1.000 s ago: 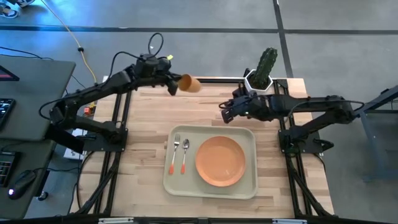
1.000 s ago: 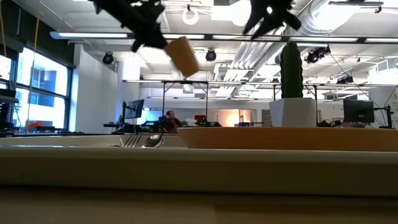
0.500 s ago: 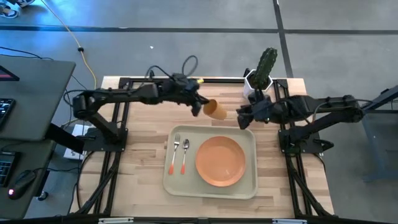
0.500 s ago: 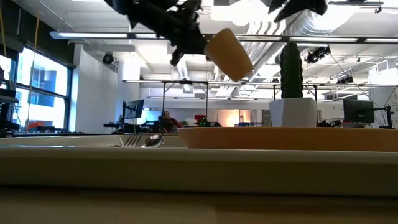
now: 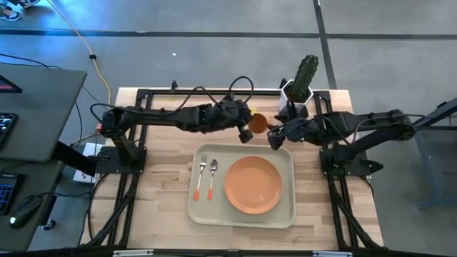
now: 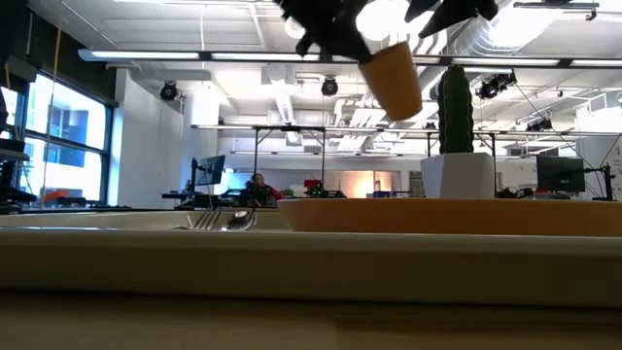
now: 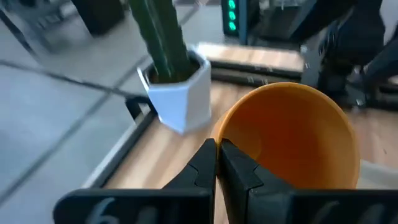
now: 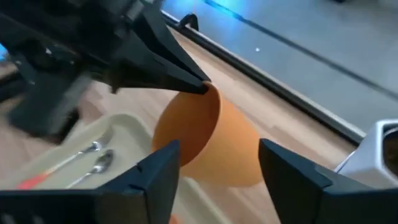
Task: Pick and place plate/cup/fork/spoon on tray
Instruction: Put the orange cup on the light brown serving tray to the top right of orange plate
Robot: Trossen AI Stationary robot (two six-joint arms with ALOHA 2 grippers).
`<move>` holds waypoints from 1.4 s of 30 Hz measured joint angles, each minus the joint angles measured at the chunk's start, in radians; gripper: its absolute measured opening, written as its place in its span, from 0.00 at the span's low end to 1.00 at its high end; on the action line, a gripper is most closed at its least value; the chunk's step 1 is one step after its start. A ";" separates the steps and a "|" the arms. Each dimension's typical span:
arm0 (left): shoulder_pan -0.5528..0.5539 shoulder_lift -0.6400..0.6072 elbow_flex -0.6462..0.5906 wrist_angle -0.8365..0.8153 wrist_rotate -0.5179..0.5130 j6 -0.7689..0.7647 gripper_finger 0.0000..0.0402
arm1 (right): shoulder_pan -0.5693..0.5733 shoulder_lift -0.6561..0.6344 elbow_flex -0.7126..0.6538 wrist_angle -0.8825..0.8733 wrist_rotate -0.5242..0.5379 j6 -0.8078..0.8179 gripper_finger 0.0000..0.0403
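High view: overhead, straight down on the tray [image 5: 288, 212]. Low view: level at the tray's rim, facing the room. Wrist views: close on the cup [image 7: 292, 134], seemingly from opposite sides; both share it.
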 joint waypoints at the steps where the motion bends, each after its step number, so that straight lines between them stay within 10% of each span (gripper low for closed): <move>1: -0.011 0.000 0.014 0.000 -0.024 0.014 0.00 | -0.003 0.004 0.000 0.004 0.002 -0.025 0.55; 17: -0.099 0.002 0.044 0.059 -0.174 0.073 0.00 | -0.106 0.009 0.000 -0.014 -0.003 -0.257 0.58; 32: -0.123 0.002 0.044 0.127 -0.099 -0.069 0.00 | -0.140 0.065 0.000 0.004 -0.108 -0.256 0.03; 42: -0.091 0.002 0.044 0.053 -0.095 -0.085 0.00 | -0.140 0.068 0.000 -0.064 -0.107 -0.171 0.03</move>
